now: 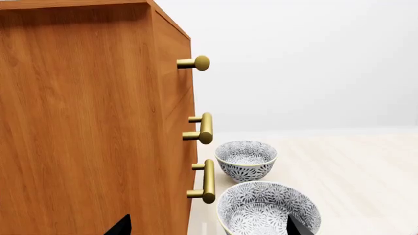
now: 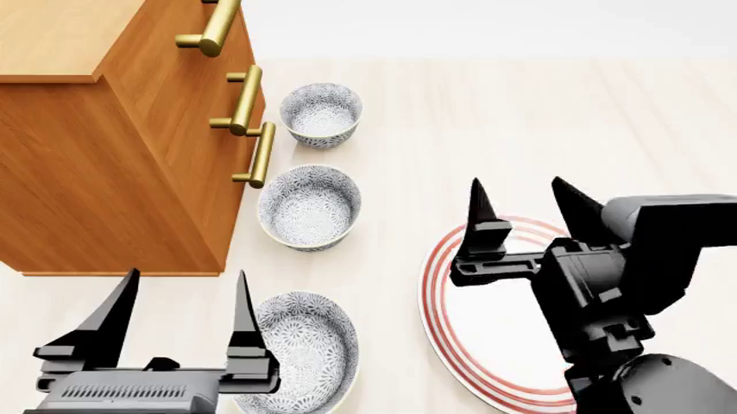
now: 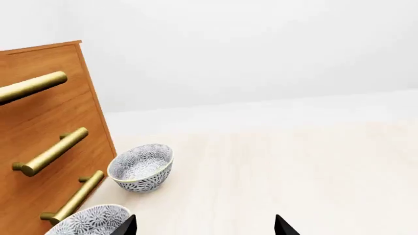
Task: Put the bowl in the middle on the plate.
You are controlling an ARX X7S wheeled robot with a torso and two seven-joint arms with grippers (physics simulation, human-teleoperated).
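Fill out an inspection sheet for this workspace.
Surface: pale wood-look top, bare beyond the items.
Job's things: middle bowl upright beside the cabinet; red-ringed plate to its right, holding nothing.
Clutter: far bowl and near bowl, both upright.
Pincers: left pincer open beside the near bowl; right pincer open over the plate's edge. Both hold nothing.
Cables: nothing seen.
Surroundings: wooden cabinet with brass handles; plain white backdrop.

The cabinet is warm, satin-finished wood with brushed brass handles. The bowl and plate look like glazed ceramic. The surface is pale matt wood.
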